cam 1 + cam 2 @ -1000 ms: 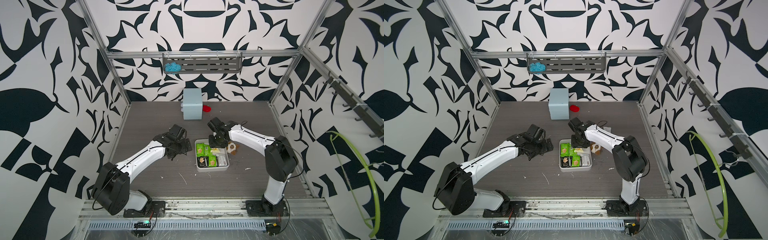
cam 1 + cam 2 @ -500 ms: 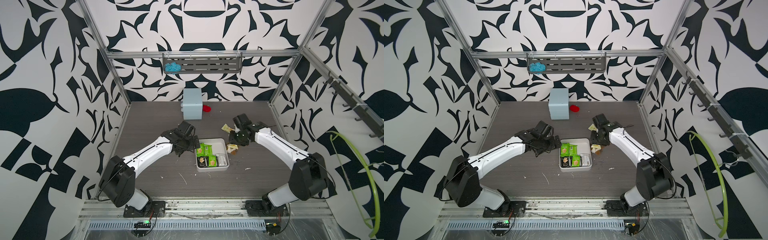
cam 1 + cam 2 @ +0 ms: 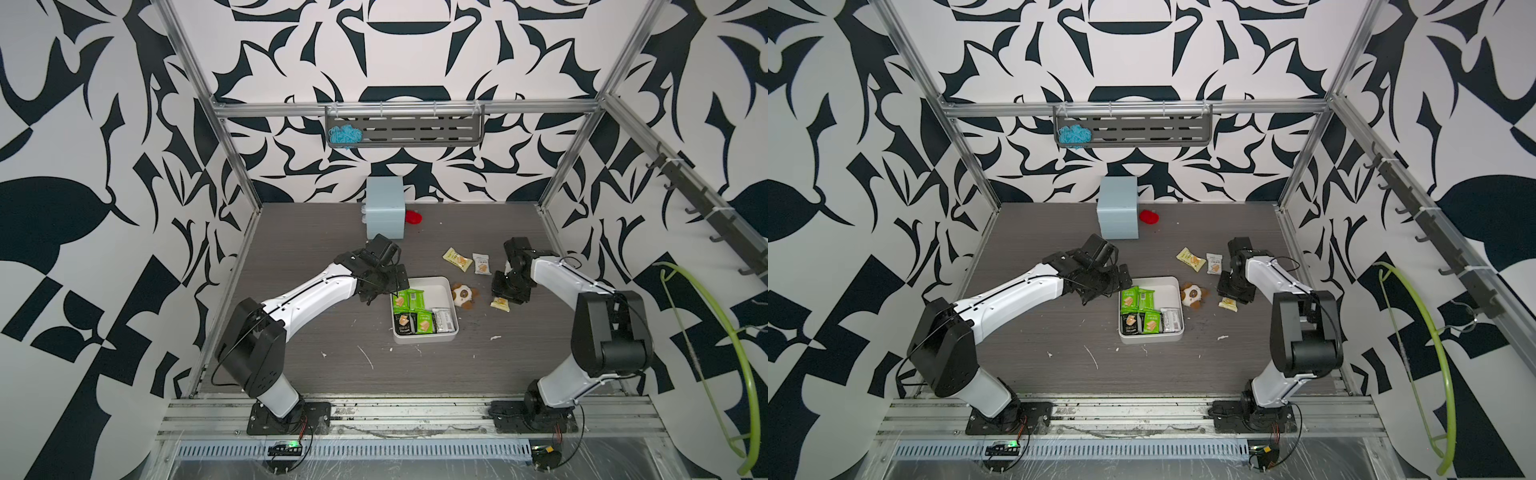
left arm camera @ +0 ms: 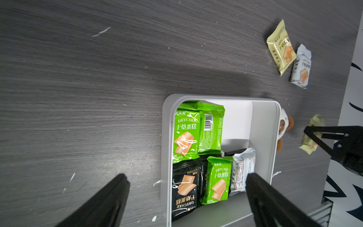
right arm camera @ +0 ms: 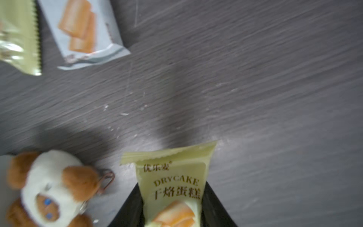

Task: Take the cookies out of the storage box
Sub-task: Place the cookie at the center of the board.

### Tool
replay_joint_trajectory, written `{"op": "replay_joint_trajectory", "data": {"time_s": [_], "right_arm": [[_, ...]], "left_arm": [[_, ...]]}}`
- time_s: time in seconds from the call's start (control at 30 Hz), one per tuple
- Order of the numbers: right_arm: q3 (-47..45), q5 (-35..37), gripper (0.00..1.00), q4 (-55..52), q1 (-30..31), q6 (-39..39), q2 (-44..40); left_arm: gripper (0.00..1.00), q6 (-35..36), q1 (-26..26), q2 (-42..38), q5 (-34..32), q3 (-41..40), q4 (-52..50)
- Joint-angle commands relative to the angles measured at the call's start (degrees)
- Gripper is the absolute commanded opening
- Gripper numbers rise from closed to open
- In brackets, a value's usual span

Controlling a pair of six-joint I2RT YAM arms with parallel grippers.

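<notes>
Right wrist view: right gripper pinches a cream-yellow packet, carried out of the storage box to beside the plush toy | left gripper spread wide, now over the box | several cookies left inside

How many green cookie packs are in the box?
3 green packs: two side by side at the far end, one in front between the black pack and white pack. More may hide underneath.
</notes>
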Motion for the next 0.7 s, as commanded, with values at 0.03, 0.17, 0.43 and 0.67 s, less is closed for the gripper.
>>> {"op": "replay_joint_trajectory", "data": {"time_s": [0.03, 0.17, 0.43, 0.67], "right_arm": [[1.0, -0.4, 0.37, 2.5, -0.2, -1.7, 2.4], [1.3, -0.8, 0.38, 3.1, -0.3, -1.5, 4.1], [2.0, 0.4, 0.55, 1.1, -0.3, -1.5, 2.1], [1.8, -0.1, 0.61, -3.2, 0.3, -0.9, -7.7]], "left_arm": [[0.99, -0.7, -0.1, 0.2, -0.6, -0.5, -1.8], [0.99, -1.2, -0.1, -1.0, -1.4, -2.1, -1.9], [0.99, -1.6, 0.0, -3.8, -3.2, -4.8, -2.2], [0.99, -2.3, -0.1, -4.3, -2.1, -7.3, 0.5]]}}
